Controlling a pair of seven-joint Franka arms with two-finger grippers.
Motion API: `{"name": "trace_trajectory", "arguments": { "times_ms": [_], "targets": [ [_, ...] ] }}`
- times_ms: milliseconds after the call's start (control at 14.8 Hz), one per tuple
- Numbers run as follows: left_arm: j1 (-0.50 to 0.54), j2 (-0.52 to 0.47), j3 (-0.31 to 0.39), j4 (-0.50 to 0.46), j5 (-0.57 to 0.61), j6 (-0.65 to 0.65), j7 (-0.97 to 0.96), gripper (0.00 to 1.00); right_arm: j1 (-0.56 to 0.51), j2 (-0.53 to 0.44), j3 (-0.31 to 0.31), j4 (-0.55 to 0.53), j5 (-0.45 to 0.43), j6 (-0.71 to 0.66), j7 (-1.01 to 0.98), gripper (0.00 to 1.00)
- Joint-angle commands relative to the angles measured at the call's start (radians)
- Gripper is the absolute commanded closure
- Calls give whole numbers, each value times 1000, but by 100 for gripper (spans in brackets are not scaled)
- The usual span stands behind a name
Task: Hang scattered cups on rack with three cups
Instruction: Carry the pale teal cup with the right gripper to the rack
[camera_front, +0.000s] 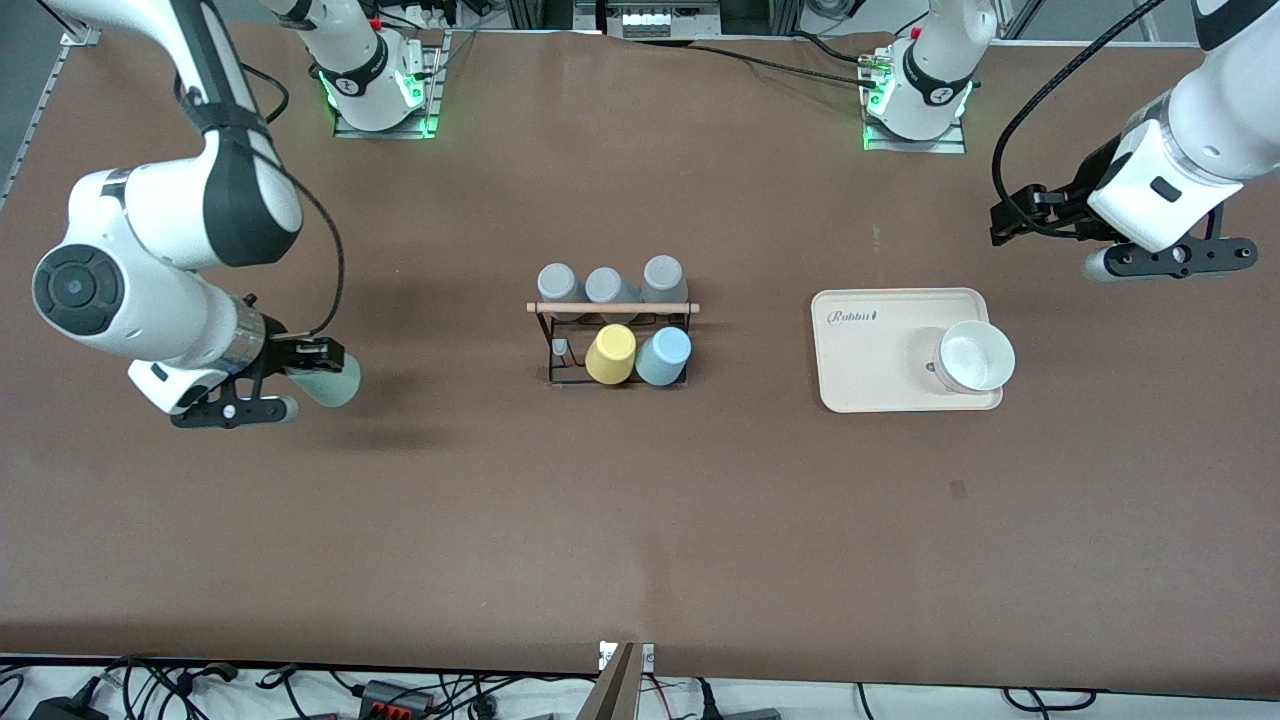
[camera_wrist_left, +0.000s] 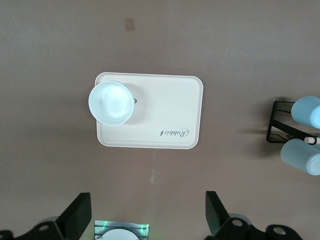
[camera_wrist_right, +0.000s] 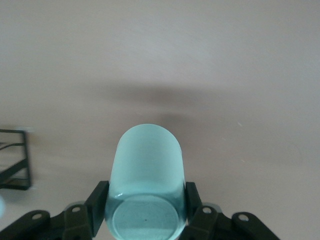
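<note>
We log the right gripper (camera_front: 300, 368) clamped on the mint cup (camera_front: 330, 381), held sideways over bare table for the rack's (camera_front: 612, 308) free peg (camera_front: 560, 347); left gripper (camera_front: 1040, 215) waits, jaws apart.

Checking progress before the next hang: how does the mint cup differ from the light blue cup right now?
The mint cup is clamped in the right gripper, held on its side in the air toward the right arm's end of the table; the light blue cup already sits on the rack, beside the yellow cup. Mint is pale green, the other sky blue. Both are small, plain and handleless.
</note>
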Motion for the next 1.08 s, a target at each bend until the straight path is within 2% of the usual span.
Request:
{"name": "trace_trajectory", "arguments": {
  "times_ms": [0,271,678,1017],
  "targets": [
    [-1,18,-8,32,17,8,29,0,104,49,-4,90,9,-22,62,89],
    [4,18,-7,22,21,57,162,0,206,83,-4,157,9,-27,231,88],
    [-1,9,-13,33,21,5,221,0,344,121,-4,213,7,-38,444,88],
    [18,10,3,32,16,88,215,0,396,177,-4,269,10,-48,510,88]
  ]
}}
